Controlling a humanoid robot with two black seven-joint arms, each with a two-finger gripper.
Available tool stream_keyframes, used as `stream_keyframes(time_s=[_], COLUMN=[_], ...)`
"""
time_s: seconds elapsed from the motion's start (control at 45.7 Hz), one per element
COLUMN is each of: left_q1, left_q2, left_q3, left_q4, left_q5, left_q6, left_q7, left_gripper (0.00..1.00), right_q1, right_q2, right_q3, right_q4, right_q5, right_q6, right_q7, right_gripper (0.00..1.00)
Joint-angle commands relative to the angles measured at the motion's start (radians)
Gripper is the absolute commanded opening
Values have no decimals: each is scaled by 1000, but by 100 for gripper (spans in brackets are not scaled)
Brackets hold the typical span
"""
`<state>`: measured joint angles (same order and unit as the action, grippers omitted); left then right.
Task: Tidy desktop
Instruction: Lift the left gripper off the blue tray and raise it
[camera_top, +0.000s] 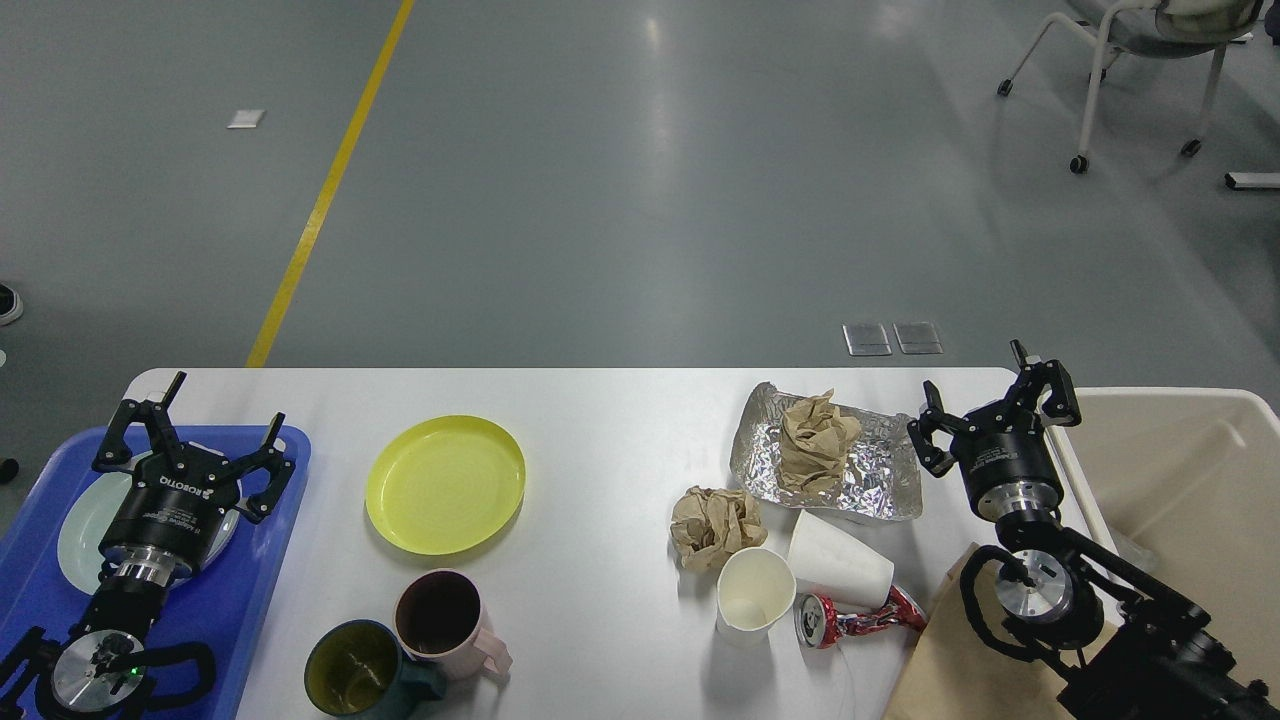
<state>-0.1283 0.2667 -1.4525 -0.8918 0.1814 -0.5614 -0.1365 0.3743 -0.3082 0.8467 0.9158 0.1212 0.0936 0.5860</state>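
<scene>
The tabletop (620, 420) fills the near half of the head view, its far edge running straight across with rounded corners at far left and far right, and open grey floor beyond; by my judgement the tidying is barely begun, since most of the clutter lies loose on it; at its right end stands the beige bin (1190, 480), which has a piece of clear crumpled plastic showing inside; at its left end the blue tray (270, 560) holds only a pale plate (80, 520), largely hidden under the left arm; a brown paper sheet (950, 660) hangs at the near right edge beside the right arm; the crumpled foil sheet (850, 480) lies far right with a brown paper wad (815, 440) on it; the yellow plate (445, 483) sits alone left of centre with bare white surface all around; near it at the near edge a pink mug (445, 620) and a dark green mug (360, 670) touch each other; right of centre a second paper wad (715, 525), an upright paper cup (755, 595), a tipped paper cup (840, 565) and a crushed can (860, 615) crowd together, leaving little room between them; the left gripper (195, 425) hovers over the tray with its fingers spread and holding nothing; the right gripper (990, 400) hangs between foil and bin, fingers likewise spread and empty; the widest free lane is the middle of the surface between yellow plate and foil.
</scene>
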Motion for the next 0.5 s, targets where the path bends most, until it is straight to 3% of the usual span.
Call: stream_keyframes(time_s=[0.0,0.131,0.482], left_q1=[3,1,-8], left_q2=[-1,0,35], left_q3=[-3,-8,7], left_q4=[2,4,-7], left_q5=[-2,-3,6], left_q6=[-2,0,1], left_q7=[-2,-21,-8], left_gripper=[97,97,97], right_q1=[0,0,0], right_q2=[0,0,0], right_q3=[0,0,0], right_q4=[0,0,2], right_q5=[0,0,0], right_q6=[0,0,0], right_q7=[0,0,0], right_gripper=[100,100,100])
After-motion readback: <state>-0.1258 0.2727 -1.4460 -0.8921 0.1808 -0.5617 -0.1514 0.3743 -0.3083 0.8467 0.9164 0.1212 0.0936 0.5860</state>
